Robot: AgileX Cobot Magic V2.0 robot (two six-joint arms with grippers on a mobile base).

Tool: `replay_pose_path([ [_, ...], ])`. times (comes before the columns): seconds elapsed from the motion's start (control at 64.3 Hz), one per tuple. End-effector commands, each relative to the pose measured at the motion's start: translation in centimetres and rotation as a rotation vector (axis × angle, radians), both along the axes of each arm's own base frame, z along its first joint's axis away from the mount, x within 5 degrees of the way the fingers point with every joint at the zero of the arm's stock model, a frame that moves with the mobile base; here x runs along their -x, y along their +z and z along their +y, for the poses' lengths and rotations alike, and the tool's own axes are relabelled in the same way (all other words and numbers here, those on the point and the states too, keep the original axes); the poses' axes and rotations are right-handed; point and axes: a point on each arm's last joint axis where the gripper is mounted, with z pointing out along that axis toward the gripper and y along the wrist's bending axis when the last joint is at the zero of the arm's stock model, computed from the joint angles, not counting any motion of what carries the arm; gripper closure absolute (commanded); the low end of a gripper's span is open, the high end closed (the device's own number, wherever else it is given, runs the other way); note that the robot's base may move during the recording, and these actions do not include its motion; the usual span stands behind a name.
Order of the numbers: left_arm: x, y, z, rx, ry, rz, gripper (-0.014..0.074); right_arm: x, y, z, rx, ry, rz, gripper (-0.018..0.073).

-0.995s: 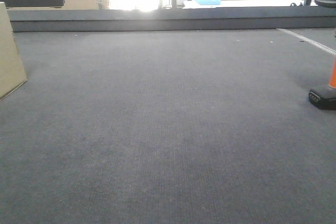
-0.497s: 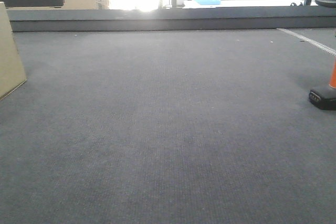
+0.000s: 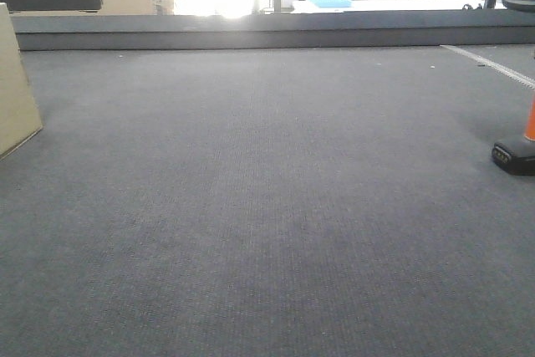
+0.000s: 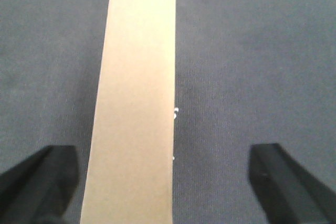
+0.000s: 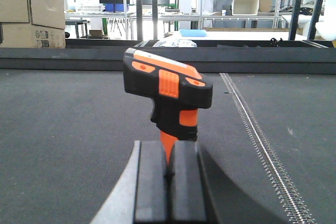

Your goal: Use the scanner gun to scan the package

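There is one package (image 3: 15, 81), one scanner gun (image 5: 168, 85) and two grippers, with two stacked cartons (image 5: 31, 17) in the background. The package stands on edge on the grey table (image 3: 267, 206), cut off by the left border of the front view. In the left wrist view only its narrow tan face shows, as a long strip whose long axis runs straight away from the camera, up the picture. The left gripper (image 4: 160, 153) straddles that strip with its jaws spread wide. One of its black fingers (image 4: 42, 182) sits just beside the package's left edge, though whether it touches cannot be told. The other finger is well clear of the package's right edge, with bare table between them. The scanner gun is well apart from the package, at the opposite, right border of the front view, where its black foot with pale dots rests at table level and its orange grip rises out of the frame. In the right wrist view its long axis is upright. The black and orange head sits on top, lying crosswise and sloping down to the right. The right gripper (image 5: 168, 145) has its two pads pressed close together around the lower orange grip, holding the gun. The cartons lie beyond the package, past the raised ledge (image 3: 267, 31) at the table's far edge.
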Motion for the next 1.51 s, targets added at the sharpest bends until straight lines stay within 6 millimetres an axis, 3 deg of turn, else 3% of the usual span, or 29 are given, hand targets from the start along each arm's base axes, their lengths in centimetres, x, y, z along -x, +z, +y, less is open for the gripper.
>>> replay_pose_path([
  [0.0,0.0,0.2,0.3,-0.002,0.014,0.005,0.0001,0.1,0.3,-0.1,0.006,-0.007,-0.031,0.0713],
  [0.202,-0.4,-1.1,1.4,-0.003,0.055,0.093,0.0027,0.1,0.3,-0.1,0.006,-0.007,-0.031,0.0713],
  [0.855,-3.6,-6.1,1.7,-0.006,0.035,0.329,0.0043,0.1,0.3,-0.1,0.006,-0.007,-0.031,0.0713],
  [0.948,-3.5,-6.1,1.7,-0.005,0.035,0.333,0.0165,0.1,0.3,-0.1,0.006,-0.007,-0.031,0.0713],
  [1.243,-3.5,-6.1,1.7,-0.005,0.035,0.333,0.0697,0.1,0.3,-0.1,0.006,-0.007,-0.031,0.0713],
  [1.492,-3.3,-5.7,1.2,0.062,0.036,0.32,0.0708,0.1,0.3,-0.1,0.006,-0.007,-0.031,0.0713],
])
